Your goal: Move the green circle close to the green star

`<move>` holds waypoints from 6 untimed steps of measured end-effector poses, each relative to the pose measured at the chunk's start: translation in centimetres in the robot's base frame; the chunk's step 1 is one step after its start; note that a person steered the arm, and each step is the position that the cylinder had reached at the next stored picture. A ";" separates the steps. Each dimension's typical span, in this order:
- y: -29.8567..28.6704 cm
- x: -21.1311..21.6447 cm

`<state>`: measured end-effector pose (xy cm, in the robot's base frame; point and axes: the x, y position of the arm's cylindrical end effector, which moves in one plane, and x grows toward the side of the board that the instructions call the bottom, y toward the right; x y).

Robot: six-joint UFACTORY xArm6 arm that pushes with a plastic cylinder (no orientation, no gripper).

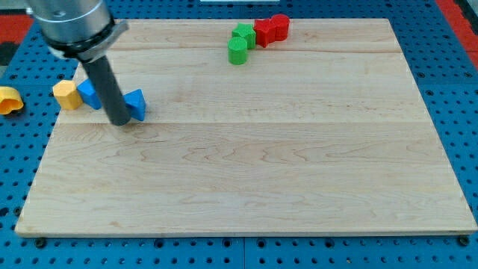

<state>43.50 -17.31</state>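
The green circle (237, 51) sits near the board's top edge, just below and touching the green star (243, 34). My tip (121, 121) rests on the board at the view's left, far from both green blocks. It stands right against the left side of a blue triangular block (137, 104). The rod rises from the tip toward the view's top left.
Two red blocks (272, 30) lie right of the green star. A blue block (89, 94) and a yellow block (66, 95) sit left of my rod. A yellow piece (7, 99) lies off the wooden board (246, 172) at the left.
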 end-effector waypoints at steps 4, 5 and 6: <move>-11.7 1.8; -11.7 -0.3; -10.9 -1.8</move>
